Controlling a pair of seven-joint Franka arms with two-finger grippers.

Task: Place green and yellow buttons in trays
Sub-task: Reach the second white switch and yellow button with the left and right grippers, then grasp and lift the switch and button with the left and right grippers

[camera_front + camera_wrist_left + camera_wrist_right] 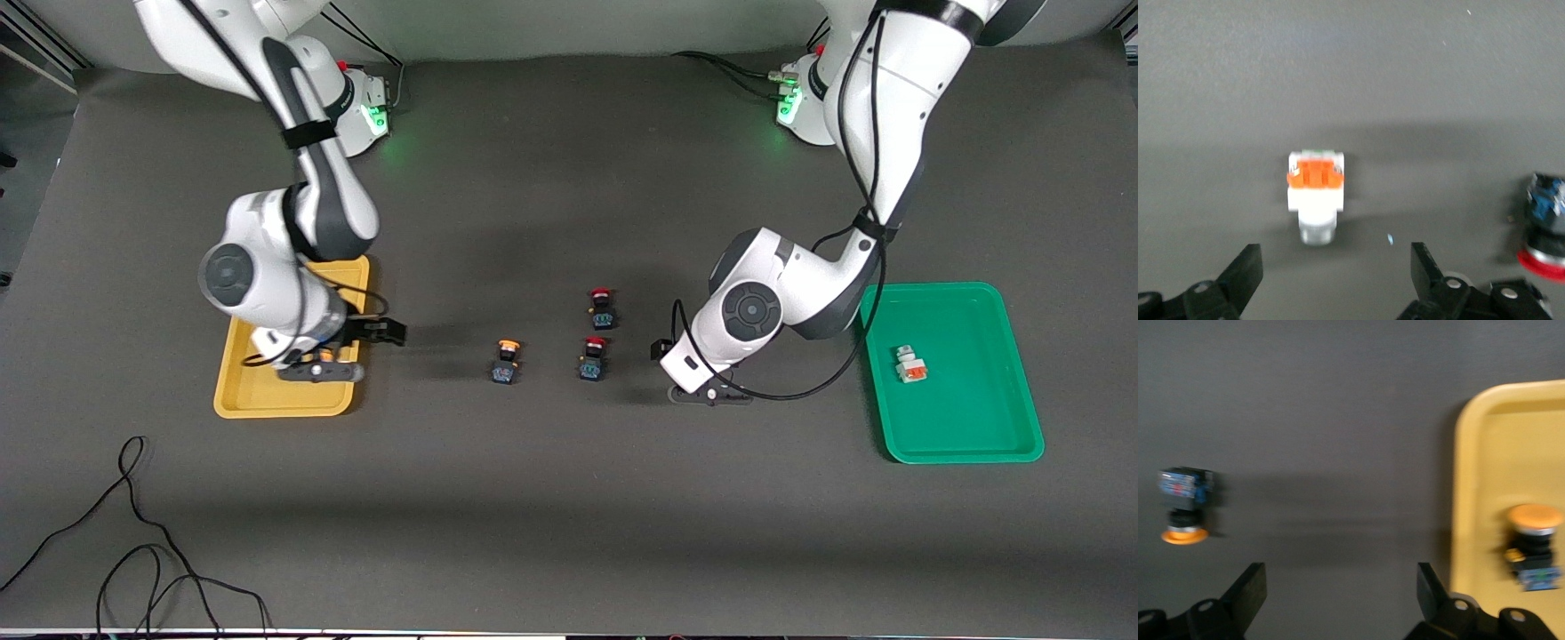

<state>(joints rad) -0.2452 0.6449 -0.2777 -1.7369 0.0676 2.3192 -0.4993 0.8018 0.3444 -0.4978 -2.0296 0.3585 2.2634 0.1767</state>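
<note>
Two buttons sit in trays. Right gripper (1338, 600), fingers wide and empty, hovers at the yellow tray (267, 400) rim; left gripper (1335, 280), wide, over a grey button (1315, 193) mid-worktop. It should likely descend centred, then close squarely.

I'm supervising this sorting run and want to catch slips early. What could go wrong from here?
1. The left gripper is open over a whitish-grey button on the table, with a red-capped button beside it; a skewed descent might knock that one.
2. The right gripper is open over the yellow tray's rim; moving toward the orange-capped button on the table, it could clip the rim or the button in the tray.
</note>
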